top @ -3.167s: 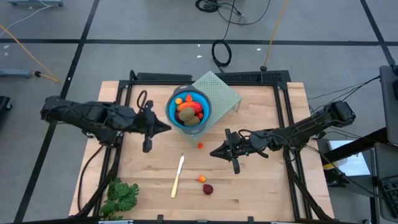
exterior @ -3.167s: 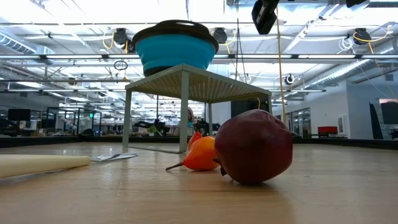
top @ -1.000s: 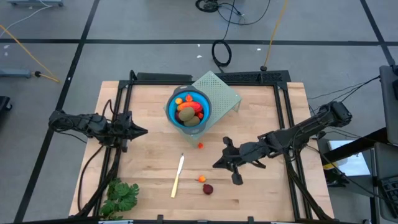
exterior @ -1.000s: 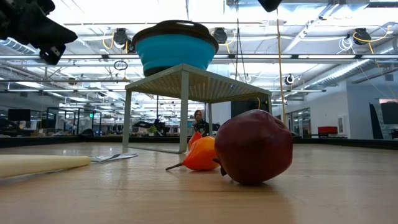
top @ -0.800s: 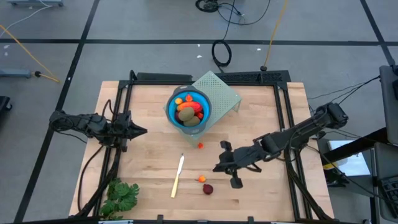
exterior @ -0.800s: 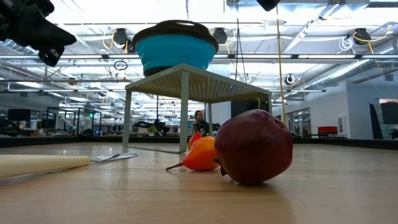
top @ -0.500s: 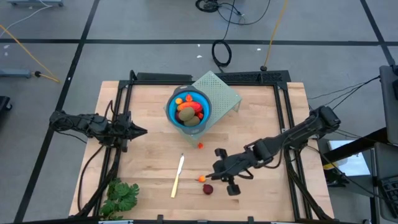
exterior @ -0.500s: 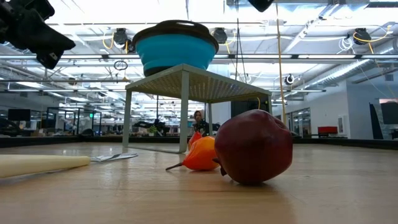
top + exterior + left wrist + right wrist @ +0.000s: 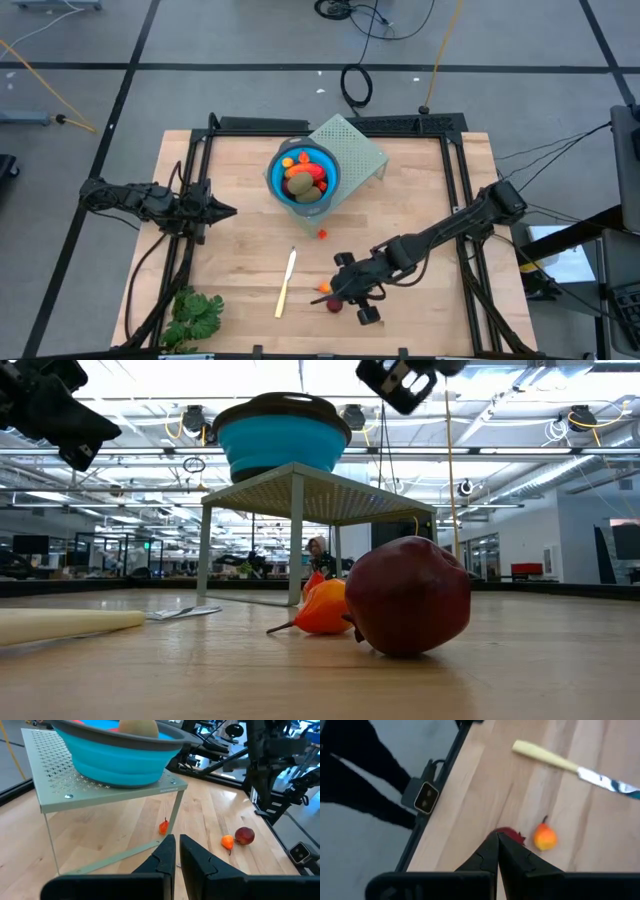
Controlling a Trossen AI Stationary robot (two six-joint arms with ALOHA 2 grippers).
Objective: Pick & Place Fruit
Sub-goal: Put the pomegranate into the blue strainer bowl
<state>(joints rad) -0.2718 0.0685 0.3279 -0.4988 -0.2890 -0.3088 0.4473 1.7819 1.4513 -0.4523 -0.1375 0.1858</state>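
Change: the right gripper (image 9: 342,289) has swung down across the surface (image 9: 420,190) over the last few seconds, from mid-table to a spot just above the dark red ball (image 9: 334,304) and the small orange piece (image 9: 324,287); the left gripper (image 9: 228,211) pulled back from the blue bowl (image 9: 273,180) and now waits at the left edge.
Meaning: most fruit already lies in the bowl on the perforated stand (image 9: 365,150) — three pieces are left on the wood, and the dark red ball looks like the next pick.
Right fingers: pressed together in the right wrist view, tips over the ball (image 9: 510,834), holding nothing — they would need to part before a grasp.
Left fingers: close together in the left wrist view, empty.
High view only: the leafy bunch (image 9: 195,315).
Low view only: ball (image 9: 407,596) and orange piece (image 9: 325,607) touch.
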